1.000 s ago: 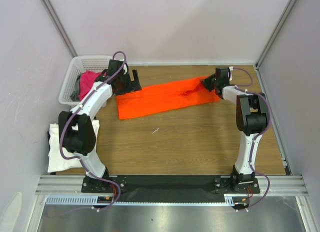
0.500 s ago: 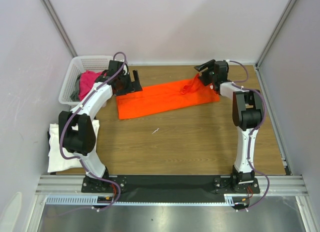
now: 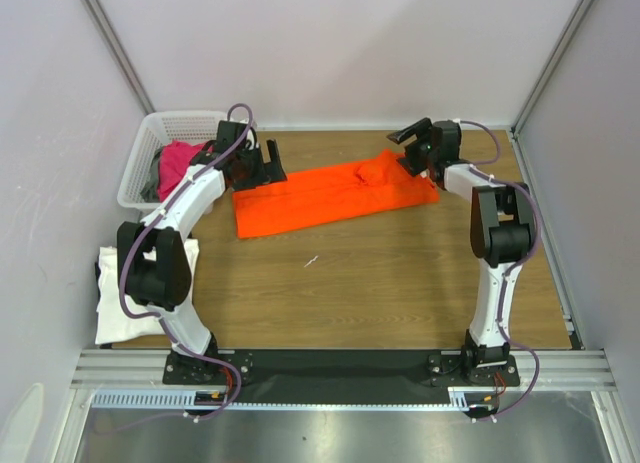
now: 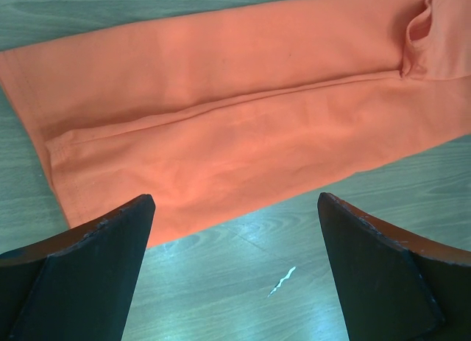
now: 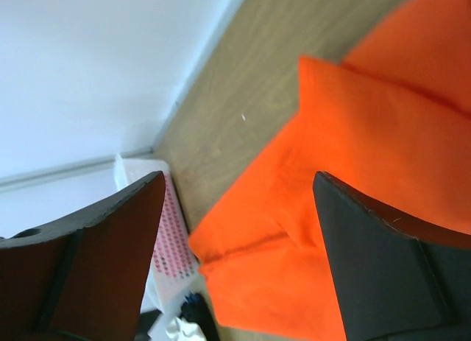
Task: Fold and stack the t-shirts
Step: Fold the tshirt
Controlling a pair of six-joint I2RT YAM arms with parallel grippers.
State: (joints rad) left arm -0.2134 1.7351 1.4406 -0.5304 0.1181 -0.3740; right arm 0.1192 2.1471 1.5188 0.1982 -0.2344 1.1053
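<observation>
The orange t-shirt [image 3: 335, 195] is lying as a long folded strip on the counter [image 3: 380, 283]. Over its left end the left tool [image 3: 262, 168] is hovering, fingers apart. Over its right end the right tool [image 3: 408, 151] is hanging, fingers apart, gripping nothing. Open wood is stretching along its near edge.

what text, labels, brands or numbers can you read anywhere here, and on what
None: no text can be read in any view.
The orange t-shirt is plain, the white basket bears no label, and the white t-shirt shows no print.
</observation>
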